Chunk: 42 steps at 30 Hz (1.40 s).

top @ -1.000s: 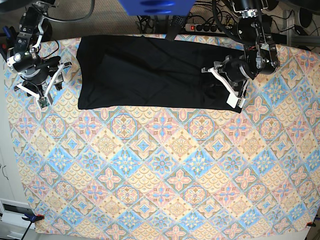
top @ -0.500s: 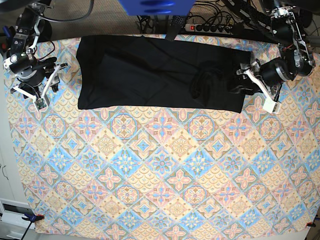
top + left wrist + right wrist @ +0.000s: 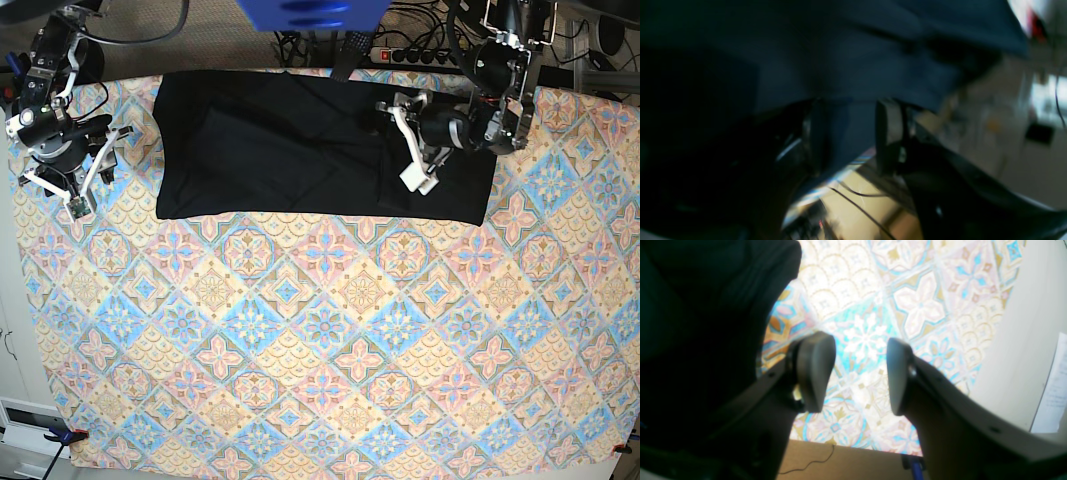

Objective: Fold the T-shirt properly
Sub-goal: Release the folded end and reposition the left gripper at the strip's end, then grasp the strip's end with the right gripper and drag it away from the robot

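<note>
Patterned surface (image 3: 330, 340) carries the T-shirt (image 3: 290, 140), spread flat along the far edge. Left gripper (image 3: 405, 140), previously off the shirt's right end, is now reached inward over it, fingers (image 3: 885, 133) parted with dark cloth between them, a detail given only by its blurred wrist view. Right gripper (image 3: 860, 370) is held spread and empty beside the shirt's left end.

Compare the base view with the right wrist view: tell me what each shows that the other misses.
Only the base view shows the whole T-shirt spread across the far side of the patterned tablecloth, with the left gripper over it. Only the right wrist view shows the right gripper close up, jaws apart with nothing between them. Both show black fabric beside the tile pattern.
</note>
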Each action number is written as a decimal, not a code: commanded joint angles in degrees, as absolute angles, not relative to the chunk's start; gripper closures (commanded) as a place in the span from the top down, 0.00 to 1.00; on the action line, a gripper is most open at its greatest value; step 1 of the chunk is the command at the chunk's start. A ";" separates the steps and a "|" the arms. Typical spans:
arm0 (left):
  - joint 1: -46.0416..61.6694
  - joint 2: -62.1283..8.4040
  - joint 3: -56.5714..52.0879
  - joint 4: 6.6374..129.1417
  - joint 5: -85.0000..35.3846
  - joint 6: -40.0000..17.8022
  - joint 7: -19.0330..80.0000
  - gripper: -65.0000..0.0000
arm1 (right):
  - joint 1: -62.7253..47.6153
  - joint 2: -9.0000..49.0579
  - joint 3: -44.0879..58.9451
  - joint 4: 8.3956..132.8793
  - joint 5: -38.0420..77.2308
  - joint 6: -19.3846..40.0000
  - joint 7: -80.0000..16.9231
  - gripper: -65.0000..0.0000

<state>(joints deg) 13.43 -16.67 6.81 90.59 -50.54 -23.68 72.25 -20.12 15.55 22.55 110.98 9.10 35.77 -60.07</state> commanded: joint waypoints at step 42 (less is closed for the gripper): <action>17.71 -24.22 -15.69 102.99 -51.38 -23.69 71.43 0.24 | -11.38 16.22 20.88 85.32 33.36 40.00 -73.10 0.71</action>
